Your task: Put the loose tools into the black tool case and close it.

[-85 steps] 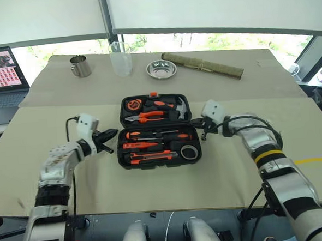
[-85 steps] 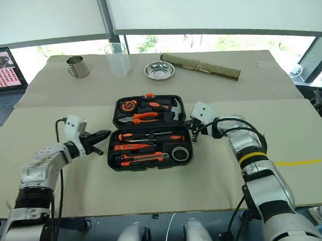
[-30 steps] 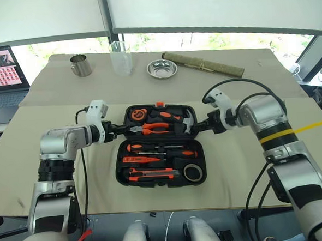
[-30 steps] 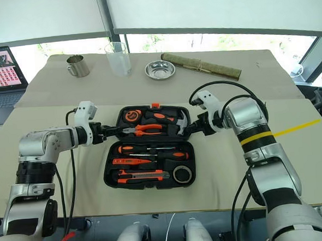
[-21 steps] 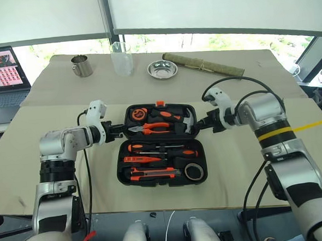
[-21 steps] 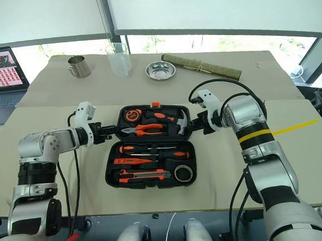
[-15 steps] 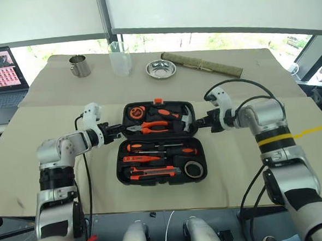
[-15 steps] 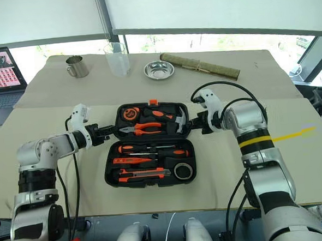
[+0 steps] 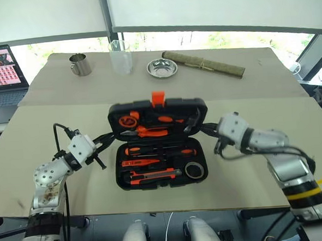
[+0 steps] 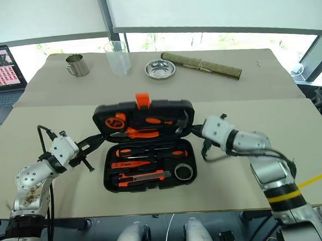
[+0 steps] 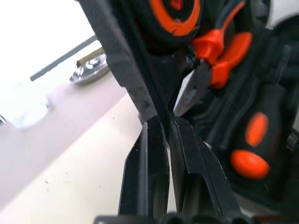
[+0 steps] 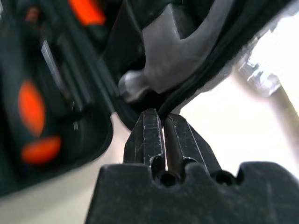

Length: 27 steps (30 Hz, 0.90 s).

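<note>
A tan-covered table (image 9: 54, 160) carries the black tool case (image 9: 161, 172) at its middle, near the front edge. The case is open, its lid (image 9: 158, 116) raised about halfway and tilted toward the robot, with the small orange latch (image 9: 158, 97) standing at the top edge. The lid appears to be held there because a gripper pinches each of its side edges.

The left gripper (image 11: 163, 135) is closed on the lid's left rim, the thin plastic edge clamped between its black fingers. The right gripper (image 12: 161, 122) is closed the same way on the lid's right rim, beside the grey hammer head (image 12: 182, 56). Gripping both sides likely keeps the lid level as it swings down.

The lower tray holds the two black-and-orange screwdrivers (image 9: 160, 151), the utility knife (image 9: 153, 175) and the small dark tape roll (image 9: 194, 170), each in its moulded slot. The lid carries the pliers (image 9: 145, 132) and the round tape measure (image 9: 129, 121).

By my judgement the loading is finished and only the closing and latching remain.

Along the far edge stand a metal cup (image 9: 80, 65), a clear beaker (image 9: 120, 57), a steel dish (image 9: 162, 68) and an olive rolled mat (image 9: 203, 65).
</note>
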{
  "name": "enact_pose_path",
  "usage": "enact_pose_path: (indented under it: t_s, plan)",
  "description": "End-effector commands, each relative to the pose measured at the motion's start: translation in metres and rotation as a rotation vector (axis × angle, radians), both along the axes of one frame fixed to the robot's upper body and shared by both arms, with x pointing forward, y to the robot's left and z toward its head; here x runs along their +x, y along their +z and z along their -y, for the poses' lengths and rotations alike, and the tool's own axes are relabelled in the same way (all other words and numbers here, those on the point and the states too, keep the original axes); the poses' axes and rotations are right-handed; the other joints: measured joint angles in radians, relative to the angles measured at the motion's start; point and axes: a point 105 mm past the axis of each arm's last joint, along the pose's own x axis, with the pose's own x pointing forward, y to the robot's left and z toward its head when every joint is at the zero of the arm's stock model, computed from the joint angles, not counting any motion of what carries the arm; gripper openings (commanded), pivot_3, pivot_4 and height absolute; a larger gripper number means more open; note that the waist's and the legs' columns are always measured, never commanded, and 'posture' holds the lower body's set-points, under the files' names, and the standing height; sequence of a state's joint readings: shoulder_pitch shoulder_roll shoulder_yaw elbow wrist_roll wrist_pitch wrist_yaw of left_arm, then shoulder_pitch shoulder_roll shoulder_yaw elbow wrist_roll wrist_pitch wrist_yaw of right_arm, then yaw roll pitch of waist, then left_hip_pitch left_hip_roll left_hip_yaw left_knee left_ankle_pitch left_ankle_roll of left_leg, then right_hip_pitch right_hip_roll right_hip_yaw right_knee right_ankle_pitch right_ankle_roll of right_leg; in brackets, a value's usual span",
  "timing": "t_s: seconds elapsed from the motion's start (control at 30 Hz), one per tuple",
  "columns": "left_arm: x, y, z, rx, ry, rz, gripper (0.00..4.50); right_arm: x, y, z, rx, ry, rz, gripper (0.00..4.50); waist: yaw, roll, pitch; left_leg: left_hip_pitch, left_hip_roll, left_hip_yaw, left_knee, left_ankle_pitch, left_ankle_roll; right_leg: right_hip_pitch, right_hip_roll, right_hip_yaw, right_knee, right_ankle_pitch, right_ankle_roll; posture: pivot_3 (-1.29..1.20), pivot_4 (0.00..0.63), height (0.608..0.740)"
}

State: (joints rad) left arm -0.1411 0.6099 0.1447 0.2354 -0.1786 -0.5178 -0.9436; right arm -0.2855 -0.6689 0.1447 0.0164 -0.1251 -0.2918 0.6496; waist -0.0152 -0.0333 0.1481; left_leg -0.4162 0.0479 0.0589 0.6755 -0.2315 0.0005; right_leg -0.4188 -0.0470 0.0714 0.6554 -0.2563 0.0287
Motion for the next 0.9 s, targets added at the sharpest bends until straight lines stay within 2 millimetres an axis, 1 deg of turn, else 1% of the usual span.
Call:
enact_pose_path:
  t_s: [0.03, 0.07, 0.13, 0.17, 0.23, 0.27, 0.3, 0.37, 0.4, 0.43, 0.5, 0.57, 0.6, 0.67, 0.73, 0.77, 0.8, 0.9]
  plan:
    - [-0.016, -0.028, -0.011, 0.050, 0.008, -0.100, 1.43, -0.005, -0.022, 0.022, -0.089, -0.026, 0.006, 1.02, 0.000, 0.000, 0.000, 0.001, 0.000, 0.001, 0.000, 0.000, 0.000, 0.001, 0.000, 0.001, 0.000, 0.000, 0.000, 0.00, 0.150, 0.740]
    - [-0.017, -0.030, -0.017, 0.037, 0.032, -0.118, 1.78, -0.005, -0.023, 0.025, -0.086, -0.038, -0.002, 1.41, 0.002, -0.001, 0.000, 0.002, 0.000, 0.001, 0.000, 0.000, 0.000, 0.002, 0.000, 0.001, 0.000, 0.000, 0.000, 0.00, 0.150, 0.740]
    - [-0.017, -0.030, -0.027, -0.001, 0.075, -0.161, 2.40, -0.007, -0.021, 0.034, -0.061, -0.049, -0.033, 1.99, 0.001, -0.001, 0.000, 0.002, 0.001, 0.001, 0.001, 0.000, 0.000, 0.001, 0.000, 0.001, 0.001, 0.000, 0.000, 0.00, 0.150, 0.740]
    - [-0.017, -0.030, -0.030, -0.011, 0.087, -0.172, 2.40, -0.008, -0.020, 0.037, -0.053, -0.050, -0.041, 1.99, 0.001, -0.001, 0.000, 0.002, 0.001, 0.002, 0.001, 0.000, 0.000, 0.000, 0.000, 0.002, 0.002, 0.000, 0.000, 0.00, 0.150, 0.740]
    - [-0.015, -0.028, -0.034, -0.035, 0.095, -0.201, 2.45, -0.012, -0.014, 0.045, -0.008, -0.065, -0.071, 1.66, 0.001, -0.001, 0.000, 0.002, 0.002, 0.002, 0.002, 0.000, 0.000, 0.000, 0.001, 0.002, 0.003, 0.000, 0.000, 0.00, 0.150, 0.740]
    - [-0.010, -0.024, -0.032, -0.081, 0.096, -0.235, 2.45, -0.022, -0.012, 0.050, 0.083, -0.063, -0.192, 1.42, 0.001, -0.001, 0.000, 0.002, 0.002, 0.002, 0.002, 0.000, 0.000, 0.000, 0.002, 0.002, 0.003, 0.000, 0.000, 0.00, 0.150, 0.740]
    - [-0.007, -0.021, -0.031, -0.115, 0.094, -0.260, 2.45, -0.032, -0.012, 0.050, 0.150, -0.045, -0.288, 1.06, 0.005, -0.001, 0.000, 0.002, 0.002, 0.001, 0.001, 0.000, 0.000, 0.000, 0.002, 0.002, 0.003, 0.000, 0.000, 0.00, 0.150, 0.740]
    - [0.003, -0.013, -0.022, -0.145, 0.078, -0.304, 1.91, -0.047, -0.005, 0.047, 0.168, 0.007, -0.358, 0.39, 0.012, -0.001, 0.000, 0.001, 0.002, 0.000, 0.001, 0.000, 0.000, 0.001, 0.002, 0.001, 0.003, 0.000, 0.000, 0.00, 0.150, 0.740]
    - [0.007, -0.010, -0.018, -0.133, 0.062, -0.319, 1.74, -0.052, -0.004, 0.045, 0.146, 0.022, -0.361, 0.10, 0.012, -0.001, 0.000, 0.001, 0.002, -0.001, 0.001, 0.000, 0.000, 0.001, 0.002, 0.000, 0.003, 0.000, 0.000, 0.00, 0.150, 0.740]
    - [0.012, -0.008, -0.014, -0.116, 0.050, -0.322, 1.30, -0.058, -0.005, 0.044, 0.124, 0.036, -0.389, 0.00, 0.011, -0.002, 0.000, 0.001, 0.002, -0.001, 0.001, 0.000, 0.000, 0.001, 0.002, 0.000, 0.003, 0.000, 0.000, 0.00, 0.150, 0.740]
    - [0.020, -0.004, -0.008, -0.103, 0.036, -0.344, 0.49, -0.073, -0.010, 0.039, 0.051, 0.084, -0.424, 0.00, 0.010, -0.002, -0.001, 0.002, 0.002, -0.001, 0.002, 0.000, 0.000, 0.002, 0.002, 0.001, 0.003, 0.000, 0.000, 0.00, 0.150, 0.740]
    - [0.027, -0.001, -0.003, -0.096, 0.025, -0.352, 0.01, -0.084, -0.016, 0.035, 0.024, 0.110, -0.472, 0.00, 0.007, -0.002, -0.001, 0.002, 0.002, -0.001, 0.002, 0.000, 0.000, 0.002, 0.003, 0.001, 0.003, 0.000, 0.000, 0.00, 0.150, 0.740]
    - [0.031, 0.000, -0.001, -0.090, 0.021, -0.352, 0.01, -0.089, -0.019, 0.031, 0.017, 0.124, -0.499, 0.00, 0.003, -0.002, -0.001, 0.002, 0.002, -0.001, 0.002, 0.000, 0.000, 0.001, 0.003, 0.001, 0.003, 0.000, 0.000, 0.00, 0.150, 0.740]
    - [0.041, -0.009, 0.005, -0.015, 0.011, -0.427, 0.01, -0.098, -0.029, 0.017, 0.015, 0.156, -0.536, 0.00, 0.002, -0.002, -0.001, 0.002, 0.002, -0.001, 0.002, 0.000, 0.000, 0.001, 0.004, 0.001, 0.003, 0.000, 0.000, 0.00, 0.150, 0.740]
    - [0.041, -0.026, 0.006, 0.141, -0.020, -0.504, 0.01, -0.105, -0.044, 0.009, -0.057, 0.178, -0.575, 0.00, -0.001, -0.003, -0.001, 0.001, 0.002, -0.001, 0.002, 0.000, 0.000, 0.000, 0.004, 0.001, 0.003, 0.000, 0.000, 0.00, 0.150, 0.740]
    - [0.039, -0.031, 0.006, 0.174, -0.033, -0.544, 0.01, -0.104, -0.048, 0.006, -0.066, 0.173, -0.583, 0.00, -0.001, -0.003, -0.001, 0.002, 0.001, -0.001, 0.002, 0.000, 0.000, 0.001, 0.004, 0.001, 0.004, 0.000, 0.000, 0.00, 0.150, 0.740]
    - [0.039, -0.033, 0.007, 0.186, -0.044, -0.573, 0.01, -0.104, -0.050, 0.002, -0.067, 0.171, -0.589, 0.00, -0.002, -0.003, -0.001, 0.002, 0.001, -0.001, 0.002, 0.000, 0.000, 0.000, 0.005, 0.001, 0.004, 0.000, 0.000, 0.00, 0.150, 0.740]
    - [0.047, -0.025, 0.013, 0.114, -0.049, -0.574, 0.01, -0.102, -0.055, -0.007, -0.066, 0.178, -0.607, 0.00, 0.000, -0.003, -0.001, 0.001, 0.001, -0.001, 0.002, 0.000, 0.000, 0.000, 0.005, 0.001, 0.003, 0.000, 0.000, 0.00, 0.150, 0.740]
